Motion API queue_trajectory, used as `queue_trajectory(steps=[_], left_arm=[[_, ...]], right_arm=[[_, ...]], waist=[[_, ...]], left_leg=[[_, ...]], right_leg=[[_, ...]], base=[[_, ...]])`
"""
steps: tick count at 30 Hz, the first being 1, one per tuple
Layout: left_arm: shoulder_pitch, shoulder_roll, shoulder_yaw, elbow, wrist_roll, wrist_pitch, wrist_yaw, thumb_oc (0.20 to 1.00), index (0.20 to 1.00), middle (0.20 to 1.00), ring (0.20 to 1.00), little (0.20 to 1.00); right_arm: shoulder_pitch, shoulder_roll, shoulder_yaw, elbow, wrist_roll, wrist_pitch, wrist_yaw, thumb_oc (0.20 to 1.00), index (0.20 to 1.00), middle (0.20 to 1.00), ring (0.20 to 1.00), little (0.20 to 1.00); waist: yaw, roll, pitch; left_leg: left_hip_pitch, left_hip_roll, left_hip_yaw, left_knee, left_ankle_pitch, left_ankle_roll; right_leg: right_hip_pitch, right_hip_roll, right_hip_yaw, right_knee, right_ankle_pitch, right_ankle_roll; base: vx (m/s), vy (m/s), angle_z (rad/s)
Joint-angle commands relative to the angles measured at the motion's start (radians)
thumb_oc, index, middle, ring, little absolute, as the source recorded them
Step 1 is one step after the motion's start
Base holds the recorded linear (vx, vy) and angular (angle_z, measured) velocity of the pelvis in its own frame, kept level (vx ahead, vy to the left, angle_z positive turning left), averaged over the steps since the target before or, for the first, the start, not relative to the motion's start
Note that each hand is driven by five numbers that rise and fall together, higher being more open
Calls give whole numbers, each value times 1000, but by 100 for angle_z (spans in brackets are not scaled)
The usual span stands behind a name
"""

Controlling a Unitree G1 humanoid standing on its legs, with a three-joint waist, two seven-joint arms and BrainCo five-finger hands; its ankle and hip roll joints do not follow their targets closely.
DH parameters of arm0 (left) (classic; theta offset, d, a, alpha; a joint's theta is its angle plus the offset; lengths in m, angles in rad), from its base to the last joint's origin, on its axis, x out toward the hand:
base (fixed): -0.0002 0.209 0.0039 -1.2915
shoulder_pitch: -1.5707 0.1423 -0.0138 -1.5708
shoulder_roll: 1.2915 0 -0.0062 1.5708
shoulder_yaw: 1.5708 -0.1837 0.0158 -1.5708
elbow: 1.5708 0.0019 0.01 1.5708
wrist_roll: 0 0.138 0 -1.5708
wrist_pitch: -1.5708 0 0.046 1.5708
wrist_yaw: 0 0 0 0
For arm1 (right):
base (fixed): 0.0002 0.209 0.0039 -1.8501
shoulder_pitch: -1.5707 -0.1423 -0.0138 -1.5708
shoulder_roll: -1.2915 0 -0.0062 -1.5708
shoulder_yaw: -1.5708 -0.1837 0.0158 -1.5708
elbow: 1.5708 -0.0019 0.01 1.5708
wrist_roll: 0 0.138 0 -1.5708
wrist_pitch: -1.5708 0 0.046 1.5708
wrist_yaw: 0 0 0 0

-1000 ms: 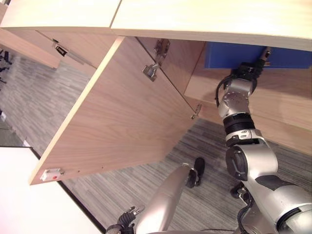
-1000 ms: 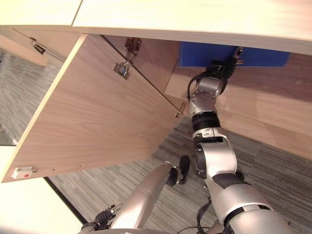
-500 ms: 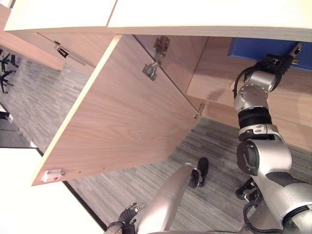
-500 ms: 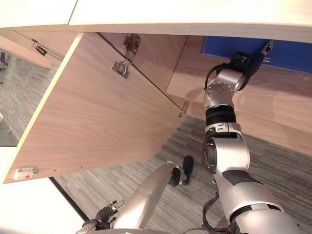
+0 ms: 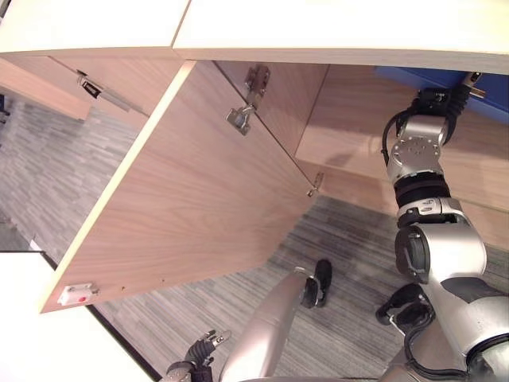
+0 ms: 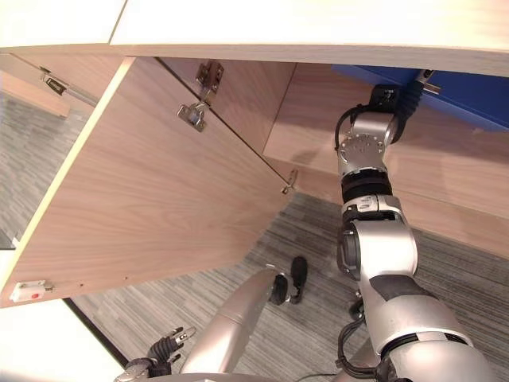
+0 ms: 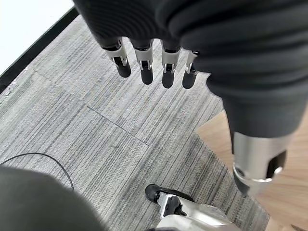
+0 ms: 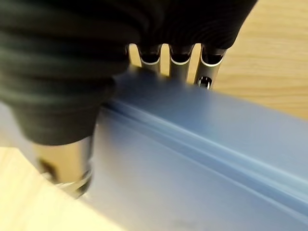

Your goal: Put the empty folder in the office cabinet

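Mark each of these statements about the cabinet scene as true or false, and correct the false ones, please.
1. The cabinet door stands open. True.
2. The blue folder lies on the carpet floor. False: it is up inside the cabinet, on a wooden shelf.
3. The right hand grips the blue folder. True: its thumb and fingers close around the folder's edge.
4. The left hand holds the cabinet door. False: it hangs low above the grey carpet, with its fingers relaxed and holding nothing.
5. The open door carries metal hinges on its inner side. True.
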Motion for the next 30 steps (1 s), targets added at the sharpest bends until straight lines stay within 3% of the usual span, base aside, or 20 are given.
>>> queue_trajectory(steps=[1, 15, 22, 24, 25, 26, 27, 30], left_arm=[[-20, 67, 39, 148, 48, -3, 47, 1000, 1000, 1000, 1000, 1000], [-78, 57, 101, 268, 102, -31, 65, 1000, 1000, 1000, 1000, 1000], [-106, 63, 111, 295, 104, -34, 63, 1000, 1000, 1000, 1000, 1000], [-112, 66, 114, 302, 106, -35, 53, 1000, 1000, 1000, 1000, 1000], [-116, 73, 115, 309, 114, -37, 44, 1000, 1000, 1000, 1000, 1000], [-131, 88, 111, 314, 132, -46, 30, 1000, 1000, 1000, 1000, 1000], [-132, 95, 107, 319, 141, -54, 23, 1000, 1000, 1000, 1000, 1000], [-128, 99, 103, 332, 155, -59, 4, 1000, 1000, 1000, 1000, 1000]], right_arm=[[-155, -115, 43, 1, -53, 15, 51, 1000, 1000, 1000, 1000, 1000], [-172, -134, 54, 52, -43, 26, 77, 1000, 1000, 1000, 1000, 1000], [-169, -137, 68, 130, -74, 89, 73, 1000, 1000, 1000, 1000, 1000], [-180, -171, 117, 201, -137, 154, 71, 1000, 1000, 1000, 1000, 1000], [-190, -200, 168, 254, -194, 217, 83, 1000, 1000, 1000, 1000, 1000], [-220, -247, 316, 333, -371, 346, 124, 1000, 1000, 1000, 1000, 1000], [-241, -270, 388, 356, -458, 397, 150, 1000, 1000, 1000, 1000, 1000], [-279, -308, 528, 403, -638, 485, 225, 1000, 1000, 1000, 1000, 1000]], waist=[[50, -26, 31], [79, -36, 46], [72, -37, 54], [68, -42, 56], [66, -45, 56], [62, -58, 59], [58, -66, 60], [49, -80, 69]], left_leg=[[-16, 19, 28, -46, -57, 8], [-23, 29, 34, -26, -66, 9], [-30, 41, 40, -22, -65, 9], [-33, 45, 42, -19, -64, 8], [-35, 48, 43, -18, -63, 8], [-43, 54, 45, -12, -62, 7], [-48, 57, 46, -10, -60, 6], [-57, 66, 48, -8, -57, 4]], right_leg=[[35, 6, 109, -105, -10, 58], [20, 13, 121, -88, -21, 50], [7, 19, 126, -86, -18, 48], [3, 21, 127, -85, -17, 46], [-1, 21, 128, -84, -16, 44], [-9, 22, 127, -85, -10, 41], [-12, 22, 126, -85, -8, 39], [-22, 27, 125, -83, -4, 31]], base=[[-9, -85, 3], [-3, -19, 1], [0, 0, 0], [-4, -1, -2], [-16, -14, -9], [-19, -25, -8], [-24, -40, -7], [-16, -26, -5]])
